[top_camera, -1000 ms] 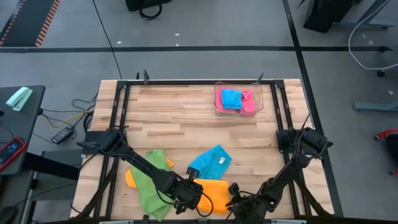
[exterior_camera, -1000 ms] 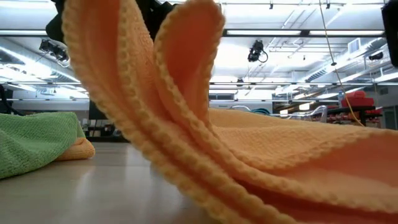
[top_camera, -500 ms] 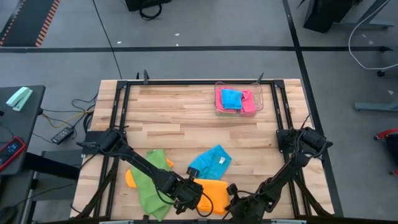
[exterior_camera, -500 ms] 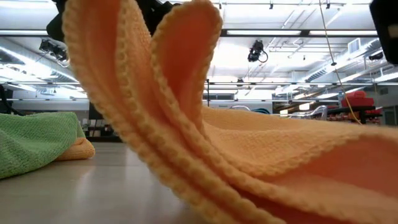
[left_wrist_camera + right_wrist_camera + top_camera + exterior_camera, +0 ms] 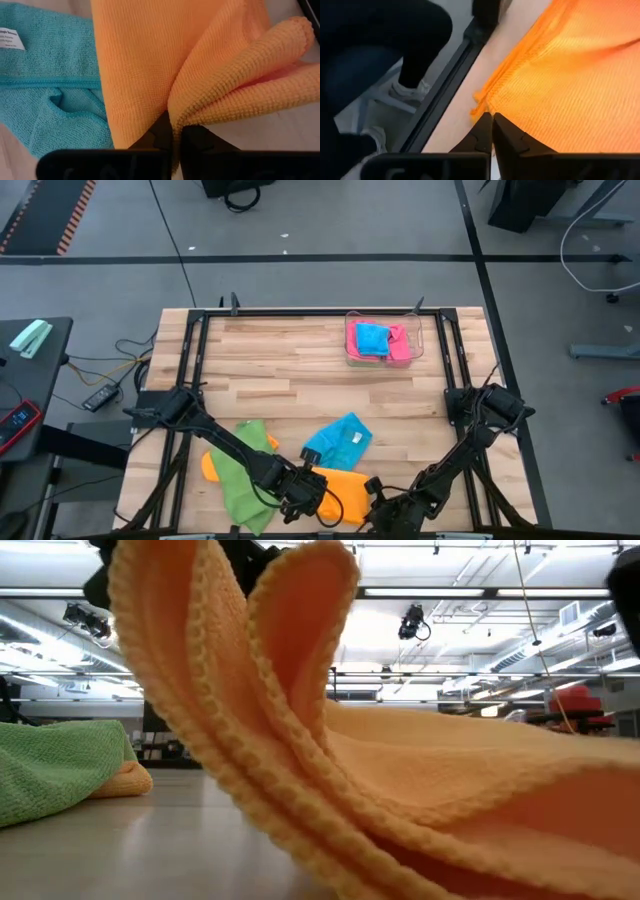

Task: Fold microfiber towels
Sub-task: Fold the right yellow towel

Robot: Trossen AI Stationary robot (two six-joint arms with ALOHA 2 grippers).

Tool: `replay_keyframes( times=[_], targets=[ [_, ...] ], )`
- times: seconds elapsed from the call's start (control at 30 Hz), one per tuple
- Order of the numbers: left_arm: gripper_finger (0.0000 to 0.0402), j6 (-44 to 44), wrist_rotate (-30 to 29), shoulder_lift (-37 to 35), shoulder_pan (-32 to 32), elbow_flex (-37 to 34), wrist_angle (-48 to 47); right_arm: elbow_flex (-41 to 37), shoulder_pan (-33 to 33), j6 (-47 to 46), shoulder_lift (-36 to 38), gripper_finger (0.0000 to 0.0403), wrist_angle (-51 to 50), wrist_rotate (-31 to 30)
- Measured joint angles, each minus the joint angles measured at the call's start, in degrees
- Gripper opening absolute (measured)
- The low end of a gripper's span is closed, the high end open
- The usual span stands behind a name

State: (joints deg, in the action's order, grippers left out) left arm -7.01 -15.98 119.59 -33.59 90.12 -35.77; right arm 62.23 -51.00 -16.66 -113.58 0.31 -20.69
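left fingers [image 5: 176,131] pinch orange towel [image 5: 165,65] | right fingers [image 5: 490,120] pinch its edge

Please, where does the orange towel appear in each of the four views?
High view: orange towel at the table's near edge, between both grippers.
Low view: fills the foreground.
Left wrist view: pinched in the left gripper.
Right wrist view: held by the right gripper.
Shared landmark: blue towel.

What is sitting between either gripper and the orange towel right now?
Nothing visible. The left gripper is shut on a bunched edge of the orange towel, and the right gripper is shut on its other edge near the table's front. The blue towel lies beside it, not between.
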Motion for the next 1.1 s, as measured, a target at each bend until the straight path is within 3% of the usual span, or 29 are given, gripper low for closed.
replay_keyframes(
  times=[0.17,0.33,0.47,0.57,0.67,0.87,1.03,1.1],
  targets=[
    [0.0024,2.98,-0.07,0.0,0.05,0.01,-0.04,-0.41,0.64,-2.58,0.0,0.0066,0.79,2.18],
    [0.0063,7.8,-0.09,0.02,-0.39,0.05,-0.88,0.57,1.7,-9.42,2.09,0.0141,-9.58,7.57],
    [0.0102,16.14,-0.56,0.02,-1.56,0.07,-3.29,0.74,1.77,-12.63,5.31,0.0183,-18.8,7.5],
    [0.0125,20.21,-4.32,0.07,-2.81,0.07,-3.54,0.66,1.75,-13.23,8.08,0.0197,-23.73,6.96],
    [0.0147,21.58,-7.14,0.07,-3.59,0.07,-3.64,0.34,1.75,-12.92,11.67,0.02,-25.41,1.99],
    [0.0174,19.11,-11.29,-1.31,-4.71,0.03,-8.16,-4.78,2.53,-9.63,16.62,0.0201,-16.8,-13.04],
    [0.0169,14.6,-11.3,-5.3,-4.93,0.07,-7.18,-13.17,5.25,-4.23,15.7,0.0196,2.32,-14.49],
    [0.0161,12.41,-11.26,-5.96,-4.52,0.07,-5.22,-15.23,6.44,-2.61,14.98,0.0193,4.9,-14.93]
  ],
)
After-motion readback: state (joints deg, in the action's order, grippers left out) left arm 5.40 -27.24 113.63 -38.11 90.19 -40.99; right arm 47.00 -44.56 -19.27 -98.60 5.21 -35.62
